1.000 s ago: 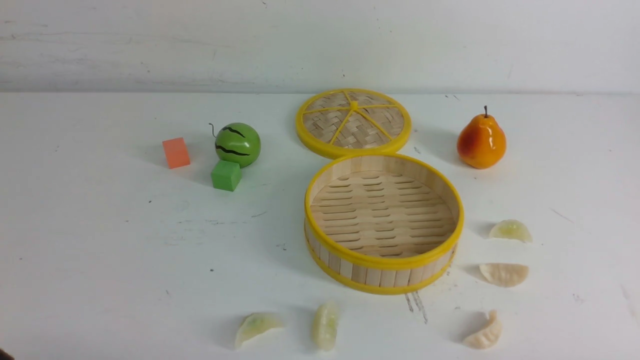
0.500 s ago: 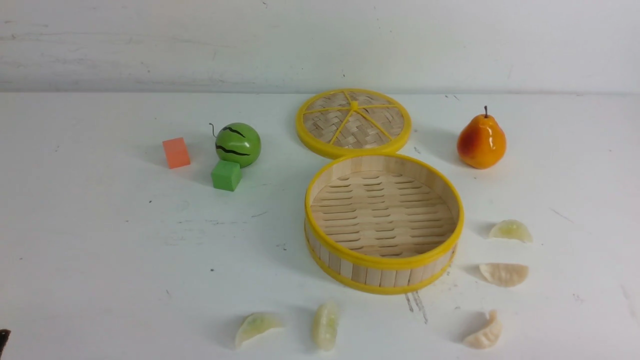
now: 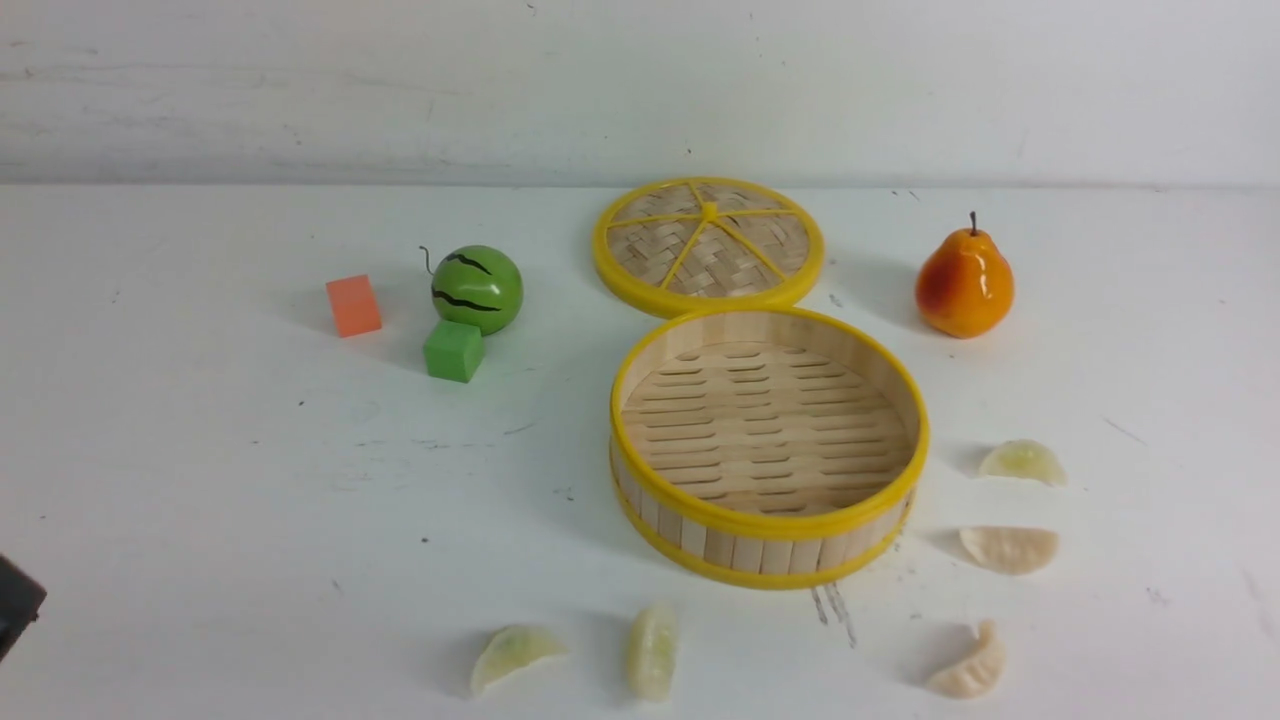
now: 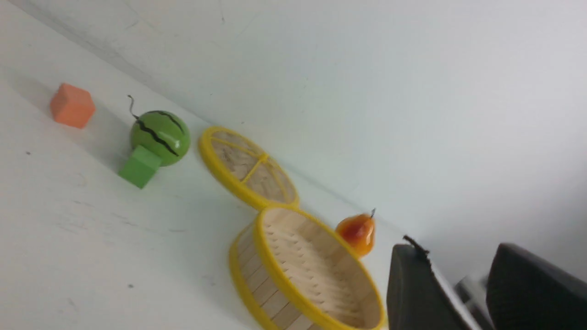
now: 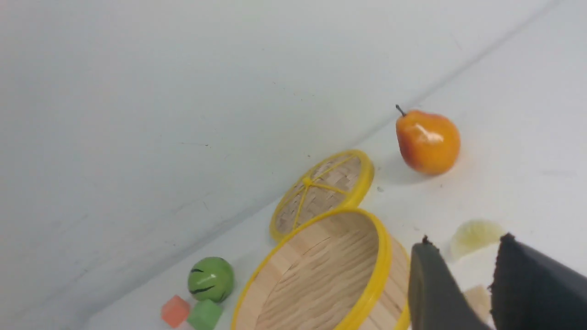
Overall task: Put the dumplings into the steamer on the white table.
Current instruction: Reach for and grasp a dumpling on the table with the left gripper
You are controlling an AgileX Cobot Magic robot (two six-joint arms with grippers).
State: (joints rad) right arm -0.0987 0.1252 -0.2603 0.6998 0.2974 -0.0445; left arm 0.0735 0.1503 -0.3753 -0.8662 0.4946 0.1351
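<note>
Your five dumplings (image 3: 1010, 548) are glossy pleated crescents, cream to yellow-green. They lie on the white table (image 3: 250, 500) outside the steamer (image 3: 765, 555), at its near and right sides. Your left gripper (image 4: 458, 270) and right gripper (image 5: 467, 256) stand part-open, empty, not touching them.

The counter (image 3: 200, 480) is matte white with small dark scuffs. The steamer (image 3: 765, 525) has yellow rims and pale tan slats. The lid (image 3: 708, 245) is tan weave with a yellow rim and spokes. Three dumplings (image 3: 1021, 462) are translucent yellow-green, the other two cream. The pear (image 3: 964, 285) is orange, blushing red. The melon (image 3: 477, 288) is glossy green with black wavy stripes. Beside it are a green cube (image 3: 453, 350) and an orange cube (image 3: 353, 305).
</note>
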